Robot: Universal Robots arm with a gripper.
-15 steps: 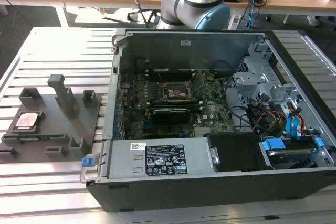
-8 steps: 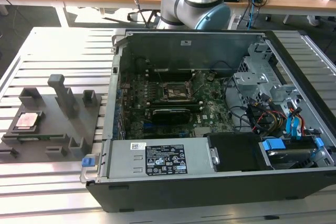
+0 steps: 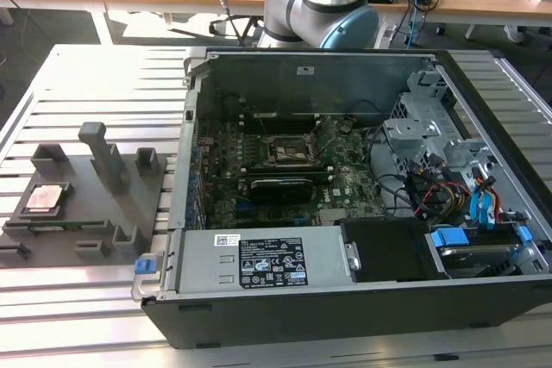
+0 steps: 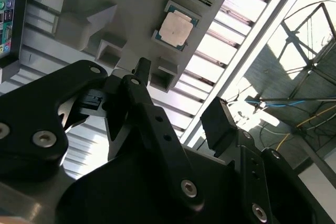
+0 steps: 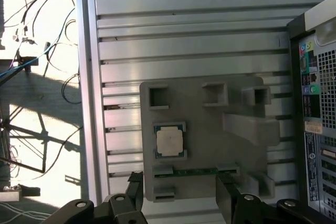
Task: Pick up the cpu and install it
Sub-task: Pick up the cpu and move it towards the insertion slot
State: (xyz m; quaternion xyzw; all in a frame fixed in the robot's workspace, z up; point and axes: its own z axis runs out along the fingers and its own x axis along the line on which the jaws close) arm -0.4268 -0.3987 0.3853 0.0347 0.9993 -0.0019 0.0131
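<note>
I'm looking at the cpu (image 5: pixel 169 142) – a small flat square with a pale, silvery-pink metal top and a thin darker green border. It is lying face up in a shallow recess of the grey fixture plate (image 5: pixel 205 145). The plate is showing a matte plastic surface with square pockets and upright blocks. In the exterior view the cpu (image 3: pixel 45 198) is sitting at the plate's (image 3: pixel 82 208) edge towards the exterior view's left, well apart from the computer case (image 3: pixel 345 316).

The gripper (image 5: pixel 178 184) is hanging above the plate, its black fingers (image 5: pixel 223 190) spreading wide with nothing between them and not touching the chip. The second wrist view is showing the same open gap, with the cpu (image 4: pixel 176 28) beyond the gripper (image 4: pixel 178 98).

Everything is resting on a ribbed, slotted aluminium table (image 3: pixel 95 75). The case is lying open – inside I'm seeing a green motherboard with its metal-rimmed socket (image 3: pixel 291 151), and a grey power supply (image 3: pixel 267 260) carrying a black label with white print.
</note>
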